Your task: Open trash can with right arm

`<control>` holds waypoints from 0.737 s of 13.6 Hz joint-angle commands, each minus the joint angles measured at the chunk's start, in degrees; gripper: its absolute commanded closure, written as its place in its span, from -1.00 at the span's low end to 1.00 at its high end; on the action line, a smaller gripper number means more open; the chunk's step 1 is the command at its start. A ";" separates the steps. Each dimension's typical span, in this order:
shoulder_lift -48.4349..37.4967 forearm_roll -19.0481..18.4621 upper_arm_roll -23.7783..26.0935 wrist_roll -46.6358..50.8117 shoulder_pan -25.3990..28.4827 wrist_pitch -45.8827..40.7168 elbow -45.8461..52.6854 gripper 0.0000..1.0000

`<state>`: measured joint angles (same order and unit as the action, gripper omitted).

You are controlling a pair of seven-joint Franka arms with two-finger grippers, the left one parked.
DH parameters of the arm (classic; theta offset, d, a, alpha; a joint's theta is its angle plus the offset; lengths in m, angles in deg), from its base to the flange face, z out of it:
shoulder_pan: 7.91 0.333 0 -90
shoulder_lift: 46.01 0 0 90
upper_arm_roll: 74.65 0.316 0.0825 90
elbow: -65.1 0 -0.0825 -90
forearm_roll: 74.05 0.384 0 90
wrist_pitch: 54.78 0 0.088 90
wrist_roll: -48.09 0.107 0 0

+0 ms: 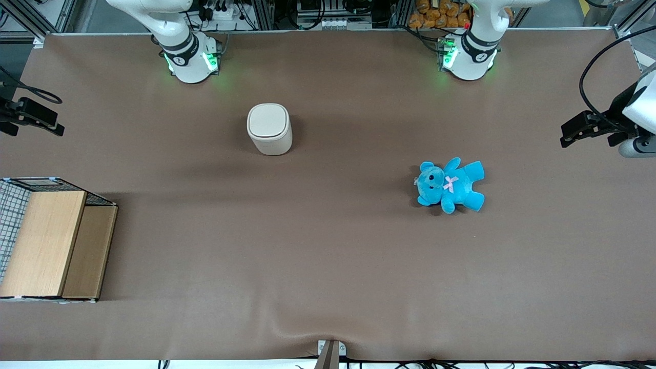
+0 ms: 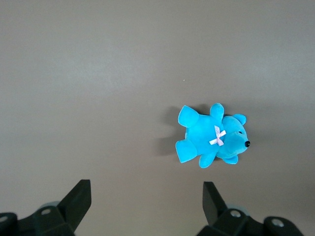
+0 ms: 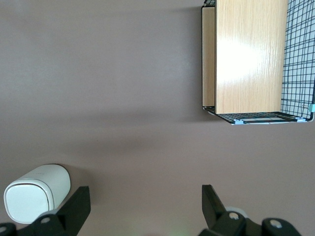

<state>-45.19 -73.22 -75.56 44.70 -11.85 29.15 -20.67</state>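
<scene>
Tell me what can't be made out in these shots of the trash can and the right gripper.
- Trash can inside: hidden by its closed lid in the front view.
- Trash can's hinge: not visible in either view.
- Gripper, raised off the can toward the working arm's end: open, but its body is cut off by the right wrist view's edge.
- Wire crate contents: screened by wood panels.

Brown table covering (image 1: 328, 266) spans the full work surface, lightly wrinkled at its 6 o'clock edge. Aluminium framing (image 1: 266, 13) and cabling (image 1: 225, 10) line the 12 o'clock edge. Overhead lighting even, shadows soft.
</scene>
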 commanded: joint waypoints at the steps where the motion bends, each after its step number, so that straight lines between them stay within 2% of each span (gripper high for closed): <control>1: 0.67 0.57 0.64 0.58 -1.24 -0.96 1.48 -1.00; 3: 0.67 0.14 0.64 0.76 -0.80 -0.79 1.48 -1.00; 7: 0.94 1.98 0.64 0.84 -0.80 -0.87 1.48 -1.00; 10: 1.20 2.16 1.08 -0.03 2.00 -1.75 0.60 -1.00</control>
<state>-44.99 -71.84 -74.98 44.67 -11.48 28.65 -20.70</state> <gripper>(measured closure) 0.000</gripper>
